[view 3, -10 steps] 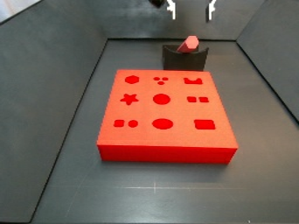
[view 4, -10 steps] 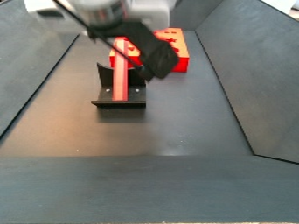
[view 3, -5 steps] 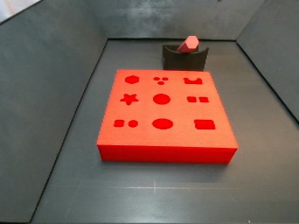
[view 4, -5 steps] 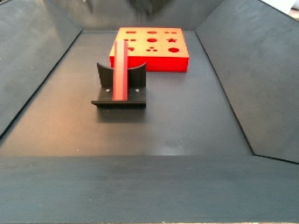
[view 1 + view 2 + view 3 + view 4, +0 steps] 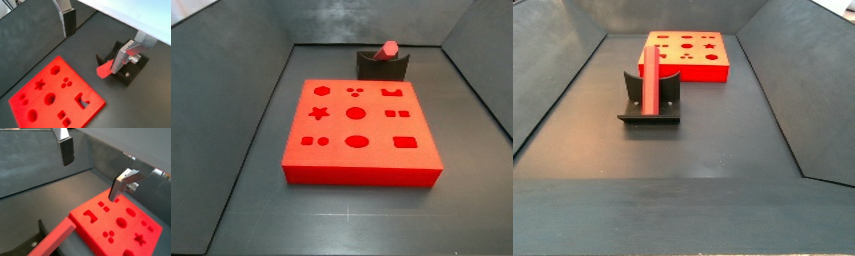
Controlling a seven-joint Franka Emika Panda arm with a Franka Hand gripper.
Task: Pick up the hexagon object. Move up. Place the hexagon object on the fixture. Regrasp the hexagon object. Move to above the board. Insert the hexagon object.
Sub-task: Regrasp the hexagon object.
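The hexagon object point(image 5: 389, 48) is a slim red-pink bar leaning in the notch of the fixture point(image 5: 382, 69), upright and tilted; it also shows as a long bar point(image 5: 649, 84) on the dark fixture point(image 5: 648, 116). The board point(image 5: 358, 138) lies flat on the floor, apart from the fixture point(image 5: 688, 56). My gripper point(image 5: 95, 37) is open high above the floor, nothing between its fingers. In both wrist views the bar point(image 5: 103, 69) point(image 5: 57, 240), the fixture point(image 5: 137, 70) point(image 5: 40, 228) and the board point(image 5: 53, 97) point(image 5: 123, 230) lie far below the gripper point(image 5: 92, 168). The gripper is out of both side views.
Sloping grey walls point(image 5: 231, 90) point(image 5: 787, 90) enclose the dark floor point(image 5: 687, 160) on all sides. The board has several shaped cut-outs, among them a star point(image 5: 319, 113).
The gripper stood over the bar on the fixture a second ago and has risen out of both side views. The bar stays leaning in the fixture.
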